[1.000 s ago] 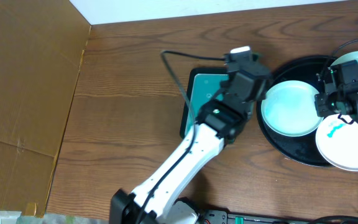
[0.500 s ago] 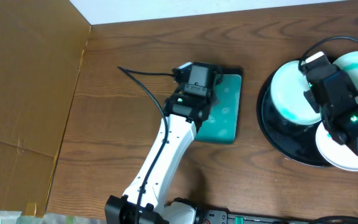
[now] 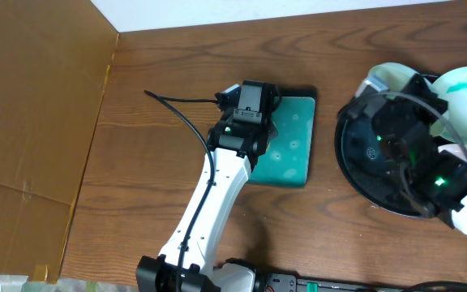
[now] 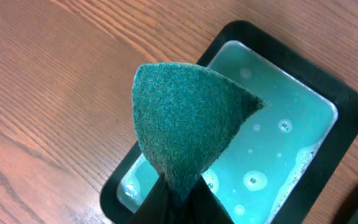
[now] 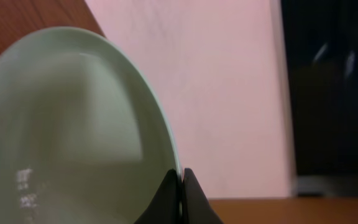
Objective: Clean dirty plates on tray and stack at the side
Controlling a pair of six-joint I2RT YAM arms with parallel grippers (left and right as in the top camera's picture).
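Holding one plate [image 5: 73,124] – right pincer [image 5: 180,185], one sponge [image 4: 185,118] – left pincer [image 4: 173,198]

Dark green sponge [image 4: 185,124], teal black-edged small tray [image 3: 294,154], glossy black round tray [image 3: 353,174], white plate [image 5: 73,124], brown wood-grain table [image 3: 160,73].

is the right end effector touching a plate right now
Touching. The right wrist view shows the right end effector pinched shut on the rim of a white plate, one fingertip on each face.

Wooden desk [image 3: 160,138], brown grain. 1 small rectangular tray [image 3: 294,154], black rim, holding teal soapy water with bubbles. 1 green scouring pad [image 4: 185,124], folded to a cone, over the tray's corner; contact unclear. Cardboard sheet [image 3: 31,122] at left. White wall [image 3: 258,12] behind.
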